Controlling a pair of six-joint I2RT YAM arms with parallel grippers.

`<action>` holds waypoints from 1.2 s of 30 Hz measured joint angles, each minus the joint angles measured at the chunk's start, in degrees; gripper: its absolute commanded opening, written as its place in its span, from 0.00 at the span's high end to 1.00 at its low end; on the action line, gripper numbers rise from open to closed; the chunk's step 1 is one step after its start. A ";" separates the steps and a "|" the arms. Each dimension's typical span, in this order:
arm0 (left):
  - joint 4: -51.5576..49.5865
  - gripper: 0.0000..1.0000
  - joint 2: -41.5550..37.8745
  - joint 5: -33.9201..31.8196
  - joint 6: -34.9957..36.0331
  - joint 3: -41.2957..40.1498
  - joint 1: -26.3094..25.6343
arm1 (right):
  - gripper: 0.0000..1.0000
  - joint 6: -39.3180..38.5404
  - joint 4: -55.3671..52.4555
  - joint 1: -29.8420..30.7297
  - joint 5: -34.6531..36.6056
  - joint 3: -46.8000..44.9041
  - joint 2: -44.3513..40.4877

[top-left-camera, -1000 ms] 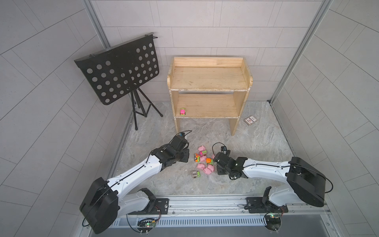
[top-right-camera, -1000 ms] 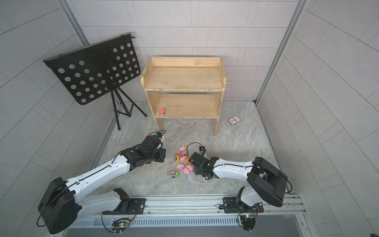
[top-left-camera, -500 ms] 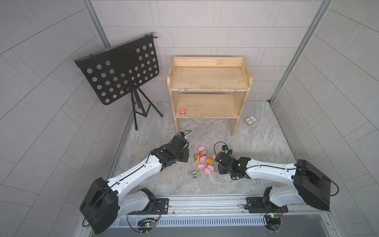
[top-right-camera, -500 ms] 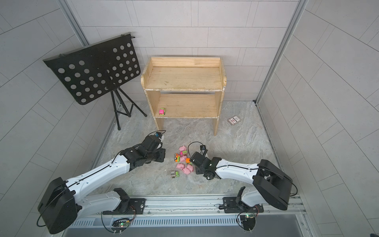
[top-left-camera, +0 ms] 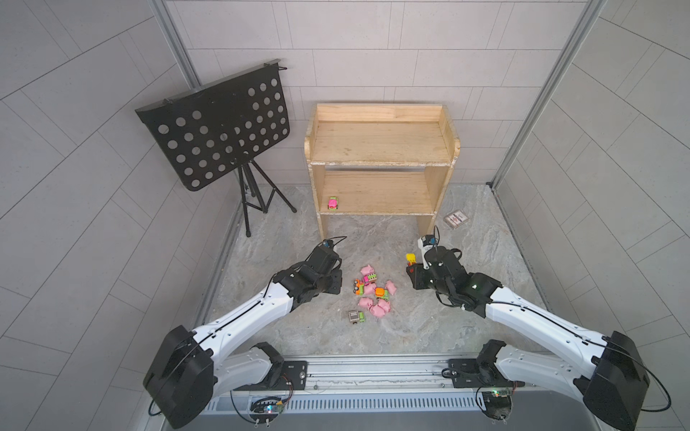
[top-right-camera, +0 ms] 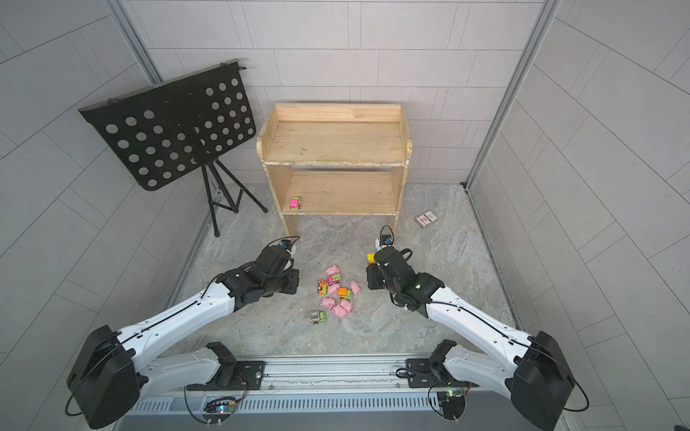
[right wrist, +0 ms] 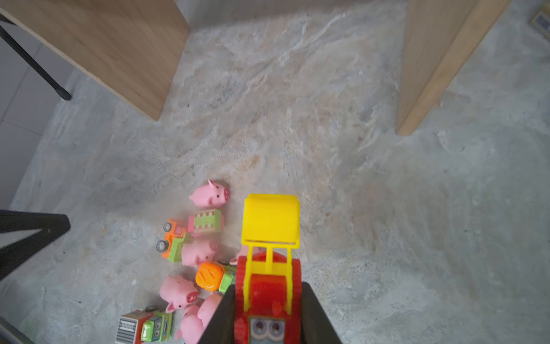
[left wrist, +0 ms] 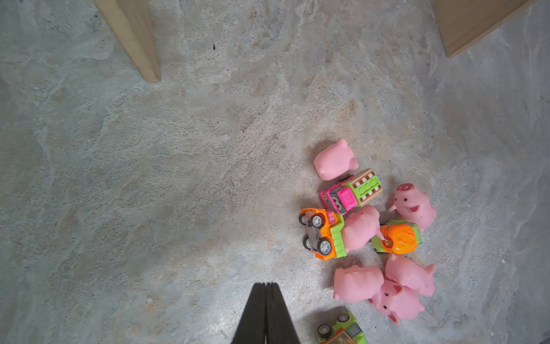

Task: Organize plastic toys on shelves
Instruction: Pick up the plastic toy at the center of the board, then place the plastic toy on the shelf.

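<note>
Still nearly bare on the shelves (top-left-camera: 381, 143): only the pink car (top-left-camera: 333, 203) at the lower board's left end. Shifted since a second ago: away from the heap (top-left-camera: 371, 294) in front of the shelves, up toward their right leg, with the right gripper (right wrist: 268, 287) pinching the red-yellow bulldozer (right wrist: 269, 262), apparently clear of the floor. Probably means a second vehicle bound for a board. Idling before the left leg: left gripper (left wrist: 265, 287), fingers pressed together, empty. Looks glossy, red-bodied, yellow bucket thrust forward, cartoon eyes.
</note>
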 measured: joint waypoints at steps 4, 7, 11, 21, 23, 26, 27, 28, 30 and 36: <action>0.00 0.89 0.00 0.00 0.00 -0.02 0.00 | 0.86 -4.04 0.09 -3.50 -2.19 5.92 2.84; 0.00 0.90 0.00 0.02 0.00 -0.02 0.02 | 0.86 -6.80 -0.20 -5.79 -3.23 10.45 5.55; 0.02 0.90 0.00 0.04 0.02 -0.09 0.04 | 0.86 -9.90 -0.57 -8.07 -3.30 15.96 8.63; 0.04 0.90 0.02 0.24 0.02 -0.24 0.11 | 0.86 -14.23 -2.14 -11.06 -0.26 24.59 15.78; 0.07 0.90 0.11 0.28 0.02 -0.24 0.26 | 0.86 -14.73 -2.45 -11.37 0.70 25.81 17.07; 0.07 0.90 0.33 0.39 0.02 -0.24 0.26 | 0.86 -15.41 -2.84 -11.72 1.99 27.61 18.80; 0.07 0.89 0.37 0.42 0.04 -0.24 0.26 | 0.86 -15.61 -2.93 -11.82 2.36 28.24 19.37; 0.07 0.90 0.37 0.42 0.04 -0.24 0.26 | 0.86 -15.76 -3.02 -11.91 2.82 28.98 19.93; 0.07 0.90 0.37 0.44 0.04 -0.24 0.26 | 0.86 -15.98 -3.13 -12.11 3.63 30.21 20.92; 0.09 0.90 0.44 0.48 0.04 -0.24 0.31 | 0.85 -16.26 -3.39 -12.98 5.60 33.03 23.28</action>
